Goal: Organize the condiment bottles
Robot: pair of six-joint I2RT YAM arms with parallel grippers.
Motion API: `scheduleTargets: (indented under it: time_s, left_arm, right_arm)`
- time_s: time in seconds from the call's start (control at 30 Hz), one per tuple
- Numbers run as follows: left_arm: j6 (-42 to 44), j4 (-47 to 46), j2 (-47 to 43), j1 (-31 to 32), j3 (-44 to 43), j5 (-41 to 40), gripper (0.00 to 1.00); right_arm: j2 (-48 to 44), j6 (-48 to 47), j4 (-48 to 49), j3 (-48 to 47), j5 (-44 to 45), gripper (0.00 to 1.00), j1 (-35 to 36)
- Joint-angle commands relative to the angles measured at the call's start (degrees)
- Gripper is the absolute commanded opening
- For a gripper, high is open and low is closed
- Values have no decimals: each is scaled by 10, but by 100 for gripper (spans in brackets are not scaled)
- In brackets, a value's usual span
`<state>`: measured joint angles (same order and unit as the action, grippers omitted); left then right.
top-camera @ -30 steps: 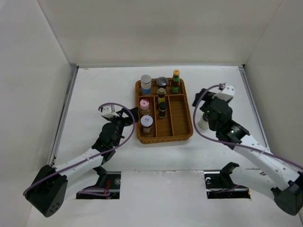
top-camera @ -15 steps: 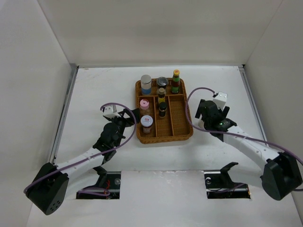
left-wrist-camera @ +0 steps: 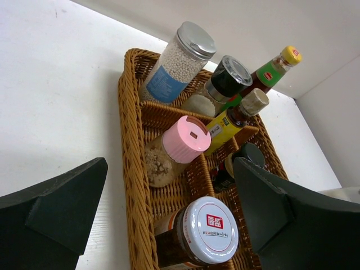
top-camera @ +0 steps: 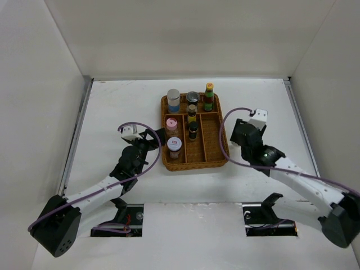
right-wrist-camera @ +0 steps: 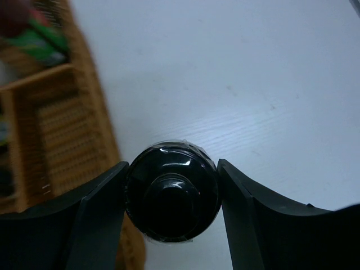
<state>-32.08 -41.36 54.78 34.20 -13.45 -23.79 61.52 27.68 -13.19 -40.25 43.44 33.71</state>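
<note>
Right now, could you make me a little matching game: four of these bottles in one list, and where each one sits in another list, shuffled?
Things:
1. grey-capped jar
2. pink-lidded jar
3. white-lidded jar
4. black-capped bottle

Places:
A. held by the right gripper, beside the tray
B. wicker tray, left compartment nearest the arms
C. tray, far left corner
D. tray, middle left compartment

Pairs: 1-C, 2-D, 3-B, 4-A

We see seven bottles [top-camera: 192, 112] upright in the tray [top-camera: 211, 140]; a black-capped bottle [right-wrist-camera: 170, 198], perhaps upright too, sits clamped in our right hand [right-wrist-camera: 172, 183].
</note>
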Motion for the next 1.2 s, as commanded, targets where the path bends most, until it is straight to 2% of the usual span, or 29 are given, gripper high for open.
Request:
scheduleTargets:
  time_s: [0.0,0.13,0.23,0.4,0.73,0.9,1.07,1.17]
  left_arm:
    - [-5,-24,-6,-7,5,-6,97]
    - [-5,-25,-10,-8,8,-29,98]
    - [-5,-16,-23,-13,14,-56,100]
    - [-8,-10,-41,-29,26,-95,100]
    - [-28,7,2,-44,12,-92,100]
    - [-57,41,9,-58,-2,-97,100]
    - [-72,127,1,-73,-31,-116,100]
    - [-83,214,-4,-73,-73,-134,100]
  right_arm:
    - [-76,-46,55,-52,35,43,91]
    - [-44,-14,47,-83,-24,42,190]
    - [20,-8,90,-95,-49,42,234]
    - [105,-34,188,-103,-90,42,245]
    - [214,-51,222,-90,-93,45,237]
    - [234,-61,229,-88,-93,66,239]
    - [174,-82,228,-91,-93,100,239]
    - [101,-83,231,-72,-91,100,229]
